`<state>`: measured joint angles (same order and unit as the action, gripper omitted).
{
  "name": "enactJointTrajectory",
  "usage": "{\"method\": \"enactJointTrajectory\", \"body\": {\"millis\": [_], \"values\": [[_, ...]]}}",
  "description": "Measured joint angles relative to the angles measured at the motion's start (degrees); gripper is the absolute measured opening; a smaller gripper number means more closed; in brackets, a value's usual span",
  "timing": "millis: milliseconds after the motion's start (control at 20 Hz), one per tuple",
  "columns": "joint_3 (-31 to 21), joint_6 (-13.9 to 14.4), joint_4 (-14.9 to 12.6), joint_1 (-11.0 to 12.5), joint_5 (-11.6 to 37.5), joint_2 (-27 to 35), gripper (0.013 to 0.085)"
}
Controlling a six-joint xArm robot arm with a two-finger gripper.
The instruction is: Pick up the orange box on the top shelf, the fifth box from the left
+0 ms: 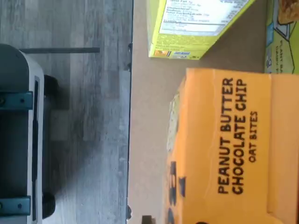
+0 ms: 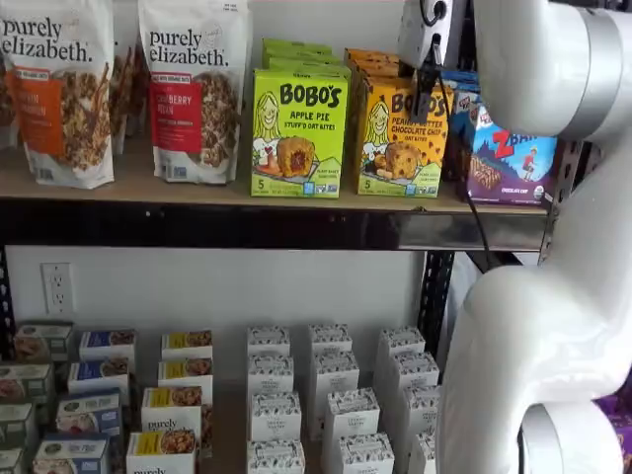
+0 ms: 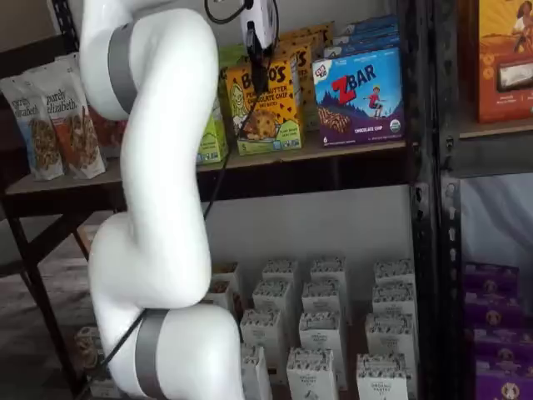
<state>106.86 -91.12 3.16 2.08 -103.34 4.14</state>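
The orange box (image 2: 400,138) stands at the front of a row of like cartons on the top shelf (image 2: 197,188), between a lime-green box and a blue one. It also shows in a shelf view (image 3: 266,112) and fills much of the wrist view (image 1: 233,149), lettered "Peanut Butter Chocolate Chip". My gripper (image 2: 427,94) comes down from above it: the white body is over the box top and one black finger hangs in front of its upper right face, likewise in a shelf view (image 3: 260,75). The other finger is hidden, so no gap or grip shows.
A lime-green Apple Pie box (image 2: 298,133) stands left of the orange one and a Zbar box (image 2: 509,153) right of it. Granola bags (image 2: 59,89) fill the shelf's left. Small white cartons (image 2: 326,395) sit on the lower level. My white arm (image 2: 543,296) covers the right side.
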Motion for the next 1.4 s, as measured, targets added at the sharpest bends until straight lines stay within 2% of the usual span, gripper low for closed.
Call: {"method": "enactJointTrajectory", "body": {"millis": [400,450,500,550,700,850,1400], "values": [[0.1,-0.11,0.01,0.13,-0.08,-0.01,0.061],[0.04,-0.13,0.11,0.16,-0.01,-0.08,0.057],[-0.03,-0.13,0.21,0.19,0.05,-0.15,0.057],[-0.08,-0.14,0.27,0.21,0.1,-0.21,0.053],[-0.11,-0.14,0.41,0.24,0.1,-0.34,0.049],[-0.09,-0.12,0.47,0.24,0.09,-0.42,0.041],[0.62,-0.16,0.14,0.21,-0.35,-0.06,0.041]]}}
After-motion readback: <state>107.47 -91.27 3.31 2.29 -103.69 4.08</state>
